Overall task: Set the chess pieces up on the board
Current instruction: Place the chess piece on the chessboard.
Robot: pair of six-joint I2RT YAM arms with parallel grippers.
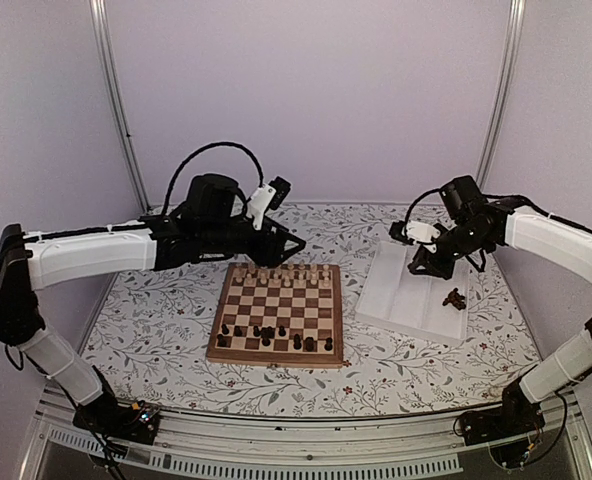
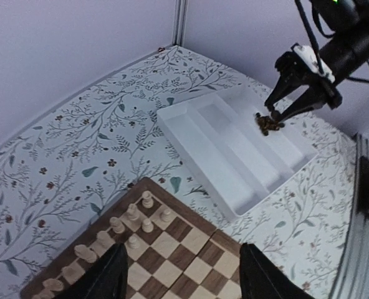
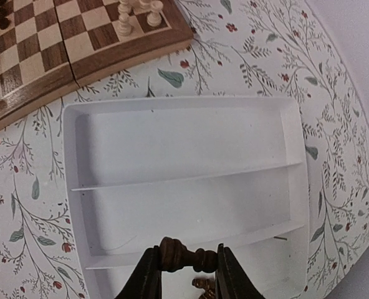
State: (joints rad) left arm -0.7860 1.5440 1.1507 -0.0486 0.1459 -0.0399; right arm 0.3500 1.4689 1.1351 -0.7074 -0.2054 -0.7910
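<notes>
The board (image 1: 276, 305) lies mid-table, with cream chessmen on its far rows and several dark chess pieces (image 1: 276, 335) on its near rows. My right gripper (image 3: 186, 261) is shut on a dark chess piece (image 3: 184, 256), held sideways well above the white tray (image 3: 184, 137). Another dark piece (image 3: 201, 285) lies in the tray under it, and loose dark pieces (image 1: 454, 297) show there in the top view. My left gripper (image 2: 183, 249) is open and empty, hovering high over the middle of the board's far side.
The white ridged tray (image 1: 416, 290) sits right of the board on the floral tablecloth. Cream pieces (image 2: 131, 221) stand along the board's far edge. The enclosure walls and metal posts close in the back and sides.
</notes>
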